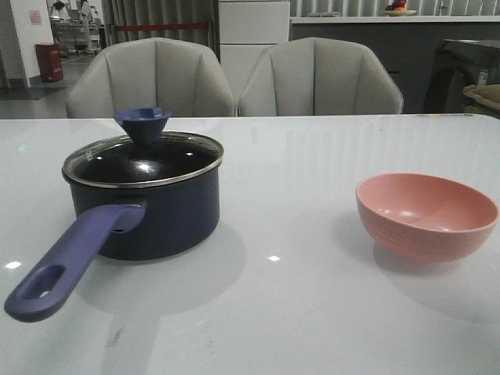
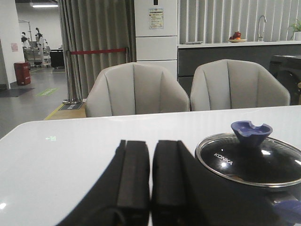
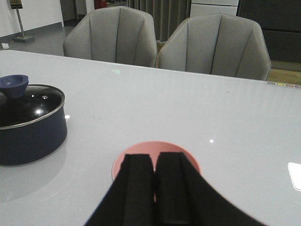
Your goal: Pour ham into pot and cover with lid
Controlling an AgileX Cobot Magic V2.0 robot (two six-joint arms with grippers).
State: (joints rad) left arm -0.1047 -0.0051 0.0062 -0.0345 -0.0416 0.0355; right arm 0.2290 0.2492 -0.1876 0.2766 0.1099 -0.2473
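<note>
Pot (image 1: 156, 211), lid (image 1: 144, 160) seated on its rim, beside the left hand (image 2: 150, 188). Pink bowl (image 3: 141, 157) just beyond the right hand (image 3: 155, 188). Both hands clenched, grasping nothing.

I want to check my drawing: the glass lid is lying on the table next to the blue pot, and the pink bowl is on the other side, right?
Not quite. The lid sits on top of the pot, covering it, as the front view shows. The pink bowl is indeed on the other side.

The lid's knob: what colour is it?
Purple-blue, matching the handle; the knob shows best in the front view.
</note>
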